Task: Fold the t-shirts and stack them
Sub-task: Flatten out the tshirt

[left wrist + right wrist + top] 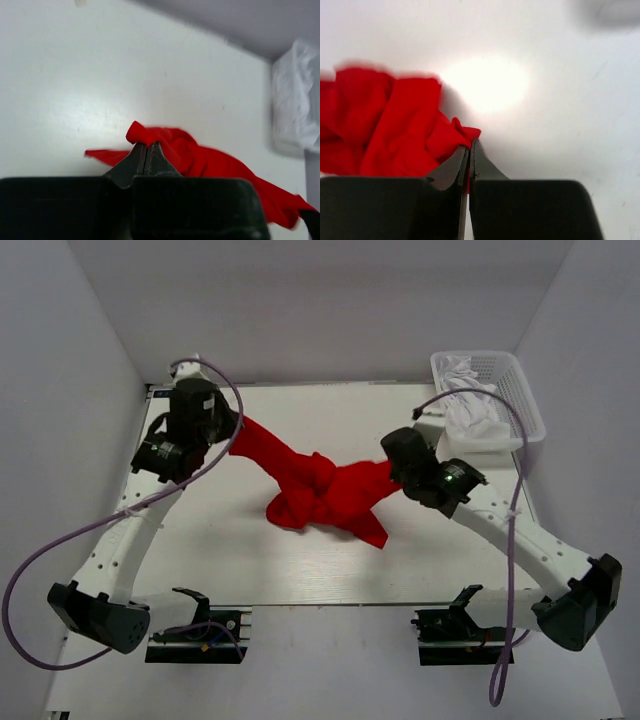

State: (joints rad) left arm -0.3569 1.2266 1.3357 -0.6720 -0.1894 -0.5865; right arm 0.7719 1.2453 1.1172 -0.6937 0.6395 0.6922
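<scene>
A red t-shirt (318,490) hangs bunched between my two grippers above the middle of the white table (240,560). My left gripper (232,430) is shut on its upper left end; the left wrist view shows cloth (150,136) pinched at the fingertips (146,145). My right gripper (392,468) is shut on the shirt's right end; the right wrist view shows a red fold (462,135) clamped in the closed jaws (469,143). The shirt's middle is twisted and sags to the table. A white t-shirt (470,405) lies crumpled in the basket.
A white mesh basket (520,390) stands at the back right corner of the table, also seen blurred in the left wrist view (295,100). Grey walls close in on the left, back and right. Two black fixtures (195,625) sit at the near edge.
</scene>
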